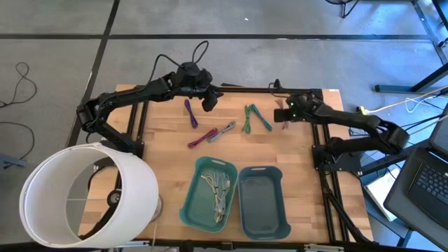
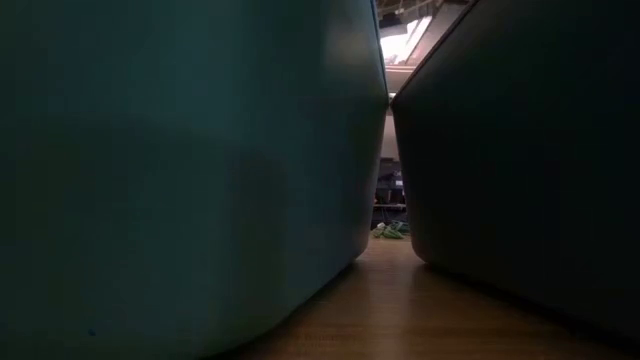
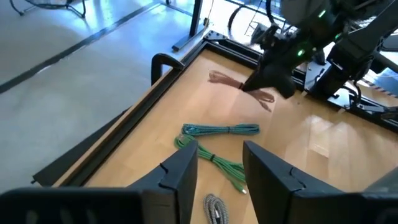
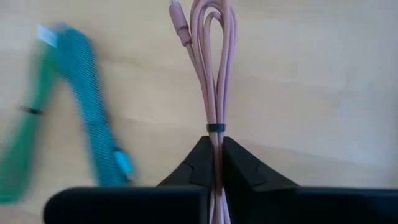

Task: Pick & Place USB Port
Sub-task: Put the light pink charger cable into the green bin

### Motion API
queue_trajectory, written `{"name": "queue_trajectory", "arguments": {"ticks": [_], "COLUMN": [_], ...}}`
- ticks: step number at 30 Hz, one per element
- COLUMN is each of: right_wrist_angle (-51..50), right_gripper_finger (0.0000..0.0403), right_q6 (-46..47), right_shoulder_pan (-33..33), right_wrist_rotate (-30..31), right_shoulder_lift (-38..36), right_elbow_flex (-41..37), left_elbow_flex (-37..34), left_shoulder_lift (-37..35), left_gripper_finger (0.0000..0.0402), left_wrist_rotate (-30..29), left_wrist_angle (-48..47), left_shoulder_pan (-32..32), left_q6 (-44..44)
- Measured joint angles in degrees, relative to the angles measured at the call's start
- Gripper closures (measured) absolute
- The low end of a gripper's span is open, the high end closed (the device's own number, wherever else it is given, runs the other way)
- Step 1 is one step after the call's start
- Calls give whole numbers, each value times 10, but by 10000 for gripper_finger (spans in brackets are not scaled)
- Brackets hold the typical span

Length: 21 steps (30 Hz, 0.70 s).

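The right claw (image 4: 216,163) is clamped on the pink cable (image 4: 214,74), a bundled coil near the far right edge of the worktop (image 1: 168,157). The blue-green cable (image 1: 264,120) and green cable (image 1: 248,119) lie just beside it. The left claw (image 3: 219,168) hovers over the far side of the worktop, fingers part-open and holding nothing. The left bin (image 1: 190,199) holds what appear to be cables; the right bin (image 1: 262,203) adjoins it.

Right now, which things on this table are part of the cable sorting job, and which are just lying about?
Job: pink cable clamped in the right end effector; green cables; purple cable; two teal bins.
Lying about: white lampshade; laptop.
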Motion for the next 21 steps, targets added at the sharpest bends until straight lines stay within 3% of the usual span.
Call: {"name": "queue_trajectory", "arguments": {"ticks": [4, 7, 13, 15, 19, 21], "right_wrist_angle": [-20, -20, 0, 5, 4, 10], "right_gripper_finger": [389, 389, 389, 389, 389, 389], "right_q6": [-13, -37, -117, -148, -197, -212], "right_shoulder_pan": [14, 38, 98, 114, 142, 155], "right_wrist_rotate": [0, -12, -60, -65, -79, -91], "right_shoulder_lift": [-75, -130, -188, -190, -179, -169], "right_elbow_flex": [38, 83, 205, 247, 317, 341], "left_elbow_flex": [0, 0, 0, 0, 0, 0], "left_shoulder_lift": [0, 0, 0, 0, 0, 0], "left_gripper_finger": [283, 281, 285, 286, 287, 289], "left_wrist_rotate": [0, 0, 5, 44, 200, 244], "left_wrist_angle": [13, 44, 183, 252, 410, 468], "left_shoulder_pan": [0, -2, -11, -16, -21, -30], "left_q6": [-1, -50, -102, -114, -169, -194]}}
